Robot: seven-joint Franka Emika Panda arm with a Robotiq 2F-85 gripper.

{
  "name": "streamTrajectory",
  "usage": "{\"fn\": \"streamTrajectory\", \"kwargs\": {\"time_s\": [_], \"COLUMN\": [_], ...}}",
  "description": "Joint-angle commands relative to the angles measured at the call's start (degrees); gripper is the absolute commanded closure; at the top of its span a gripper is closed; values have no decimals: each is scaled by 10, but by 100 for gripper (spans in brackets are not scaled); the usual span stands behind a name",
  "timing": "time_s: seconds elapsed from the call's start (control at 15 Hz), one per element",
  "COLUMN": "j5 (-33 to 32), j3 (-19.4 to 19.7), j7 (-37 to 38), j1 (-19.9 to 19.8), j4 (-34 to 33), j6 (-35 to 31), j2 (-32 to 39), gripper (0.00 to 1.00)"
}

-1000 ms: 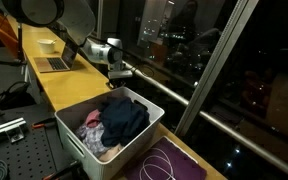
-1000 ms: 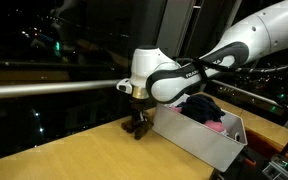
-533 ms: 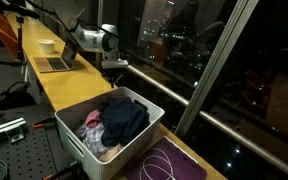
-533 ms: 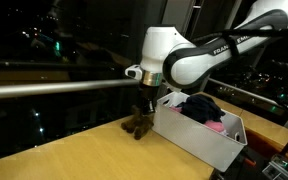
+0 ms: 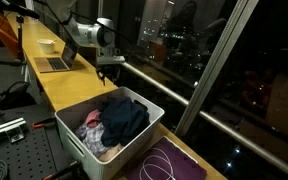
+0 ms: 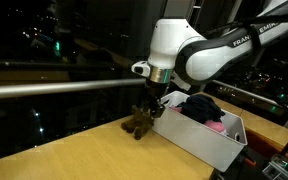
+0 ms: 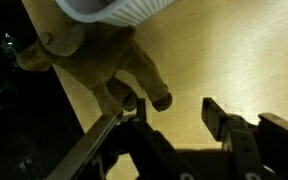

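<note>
The plush toy [image 6: 137, 124] is brown (seemingly plain), the table [image 6: 74, 158] yellow-tan, the bin [image 6: 196, 141] white.

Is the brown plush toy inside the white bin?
No, the brown plush toy lies on the wooden table, beside the white bin.

partial "FRANKA" lettering on robot arm [image 6: 220, 52]

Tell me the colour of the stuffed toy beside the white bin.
Tan-brown. The stuffed toy shows best in the wrist view, lying on the wooden table.
</note>
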State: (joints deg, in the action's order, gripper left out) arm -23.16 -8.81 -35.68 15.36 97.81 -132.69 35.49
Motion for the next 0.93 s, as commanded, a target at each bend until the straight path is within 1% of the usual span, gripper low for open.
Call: {"fn": "streamTrajectory", "kwargs": {"time_s": [0.0,0.07,0.47,0.87], "j5": [-9,-11,-25,-16], "j3": [-13,-14,-5,0], "j7": [-3,-5,-49,-105], "j1": [4,5,4,-7], "j4": [-15,-21,-71,-144], "j6": [-1,1,14,38], "j2": [13,19,72,138], "gripper": [9,1,0,0]}}
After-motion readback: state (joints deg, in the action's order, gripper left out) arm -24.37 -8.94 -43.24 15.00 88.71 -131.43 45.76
